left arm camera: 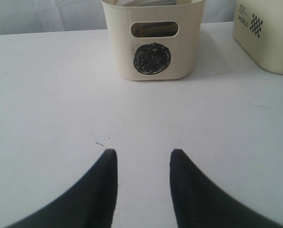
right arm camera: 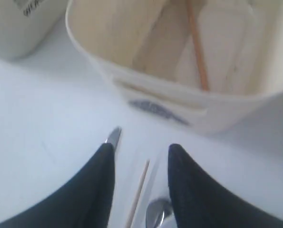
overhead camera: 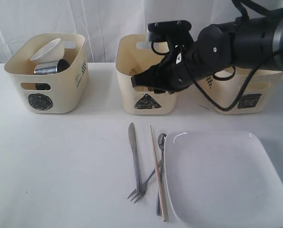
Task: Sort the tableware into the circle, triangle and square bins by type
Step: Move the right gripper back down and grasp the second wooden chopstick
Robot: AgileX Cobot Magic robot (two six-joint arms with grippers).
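The circle bin (overhead camera: 46, 90) on the left holds a small white bowl (overhead camera: 47, 50) and a steel mug (overhead camera: 48, 68). My right gripper (overhead camera: 140, 80) hangs open and empty at the front of the triangle bin (overhead camera: 146, 102). In the right wrist view one chopstick (right arm camera: 197, 47) lies inside the triangle bin (right arm camera: 179, 99). Between the open right gripper (right arm camera: 140, 148) fingers I see the table. A knife (overhead camera: 135, 156), fork (overhead camera: 143, 187), second chopstick (overhead camera: 158, 171) and spoon (overhead camera: 160, 142) lie there beside the white square plate (overhead camera: 227, 175). My left gripper (left arm camera: 142, 154) is open over bare table, facing the circle bin (left arm camera: 153, 42).
The square bin (overhead camera: 248, 97) stands at the back right, partly behind my right arm (overhead camera: 246, 40). A white curtain closes off the back. Bare tabletop (overhead camera: 60, 166) stretches across the front left. The left arm does not show in the exterior view.
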